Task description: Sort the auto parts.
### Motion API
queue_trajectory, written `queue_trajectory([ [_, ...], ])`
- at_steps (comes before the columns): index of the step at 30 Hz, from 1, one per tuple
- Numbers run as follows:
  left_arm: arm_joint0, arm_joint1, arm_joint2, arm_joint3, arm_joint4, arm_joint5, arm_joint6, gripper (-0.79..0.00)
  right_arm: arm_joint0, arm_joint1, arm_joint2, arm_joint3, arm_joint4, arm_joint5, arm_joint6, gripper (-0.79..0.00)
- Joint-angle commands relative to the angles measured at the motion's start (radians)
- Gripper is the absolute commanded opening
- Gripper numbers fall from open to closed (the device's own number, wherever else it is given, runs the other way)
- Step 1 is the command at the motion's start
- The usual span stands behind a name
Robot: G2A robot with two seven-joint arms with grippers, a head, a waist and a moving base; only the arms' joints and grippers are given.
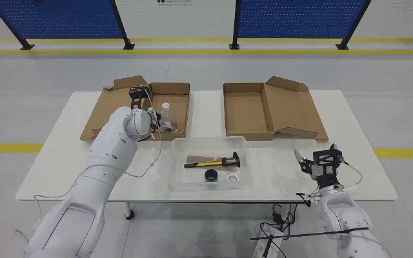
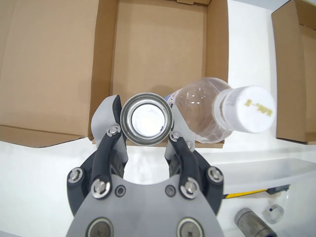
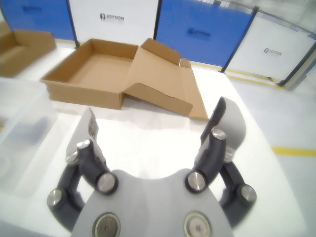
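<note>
My left gripper (image 2: 145, 110) is shut on a metal can (image 2: 147, 120) with a silver rim and a white top, seen end-on. It hangs at the near edge of the left cardboard box (image 2: 160, 50), close beside a clear plastic bottle (image 2: 209, 109) with a white cap that stands in that box. From above, the left gripper (image 1: 155, 120) is over the left box (image 1: 177, 97) next to the bottle (image 1: 166, 115). My right gripper (image 3: 155, 122) is open and holds nothing; it sits over bare table near the front right edge (image 1: 316, 161).
A clear tray (image 1: 240, 143) at the table's front middle holds a yellow-and-black tool (image 1: 213, 161), a black round part (image 1: 210, 175) and a white ring (image 1: 232, 178). A second cardboard box (image 1: 248, 113) lies open at the back right, its lid flap folded out to the right.
</note>
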Motion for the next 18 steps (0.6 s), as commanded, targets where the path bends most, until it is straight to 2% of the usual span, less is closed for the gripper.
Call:
queue_trajectory([
  [1, -0.004, -0.003, 0.003, 0.014, 0.001, -0.004, -0.001, -0.785, 0.000, 0.000, 0.000, 0.000, 0.000, 0.000, 0.000, 0.000],
  [18, -0.027, -0.026, 0.025, 0.099, 0.012, -0.035, 0.004, -0.785, 0.000, 0.000, 0.000, 0.000, 0.000, 0.000, 0.000, 0.000],
])
